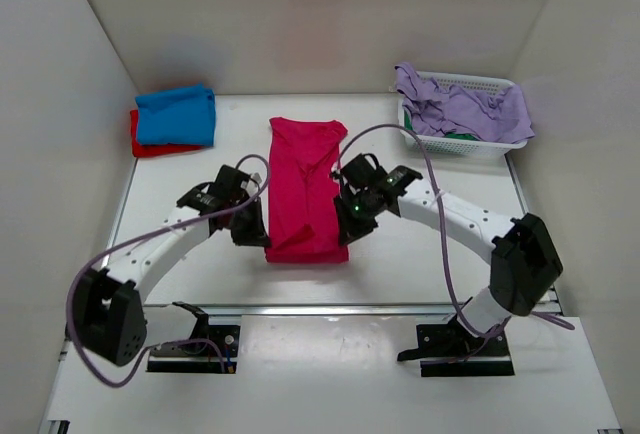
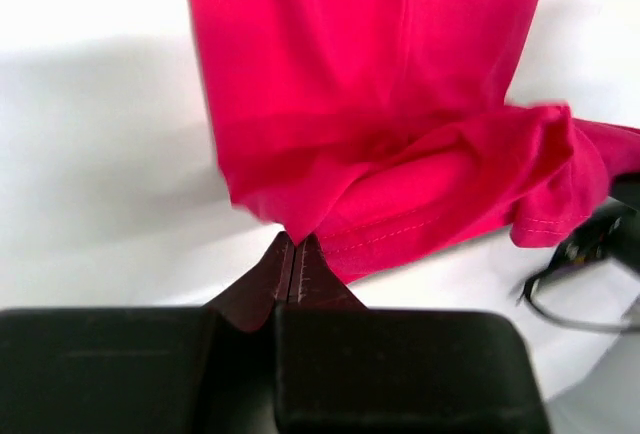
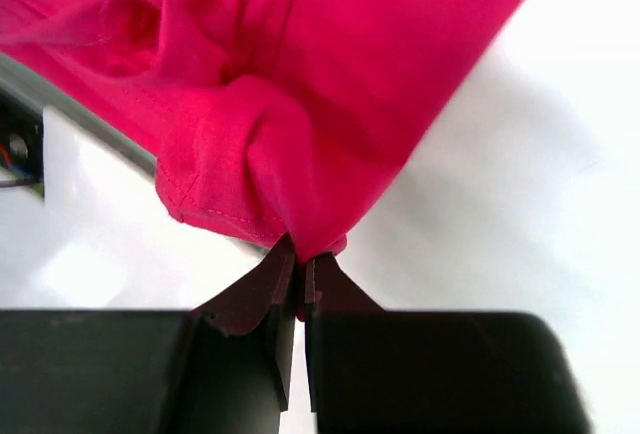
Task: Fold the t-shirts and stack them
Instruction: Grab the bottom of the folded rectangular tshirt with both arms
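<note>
Closest in, the left pincer (image 2: 297,254) has its two dark tips pressed together on a small peak of hem at the near left corner of the pink shirt (image 1: 305,189). So little cloth is in that bite that a sharp tug, or the two arms drawing apart, could pull the corner free. It also looks bunched there, so the tips may hold only some of the layers, and the rest could sag and spoil the fold.

From that pincer the shirt runs ahead and to the right as a long, narrow strip, lying between the two pincers and reaching well beyond them across the table (image 1: 200,284).

At the near right corner, the right pincer (image 3: 300,259) is likewise clamped on a gathered knot of hem, with the same risk of slipping. If one arm lifts or travels faster than the other, the fold would likely land skewed. A cable (image 1: 400,132) from the right arm arcs over the shirt's right edge and might catch the cloth.

Far beyond the left pincer a blue shirt (image 1: 176,114) sits folded on a red shirt (image 1: 150,146). Beyond the right pincer stands a basket (image 1: 470,80) of lilac clothes (image 1: 460,109).
</note>
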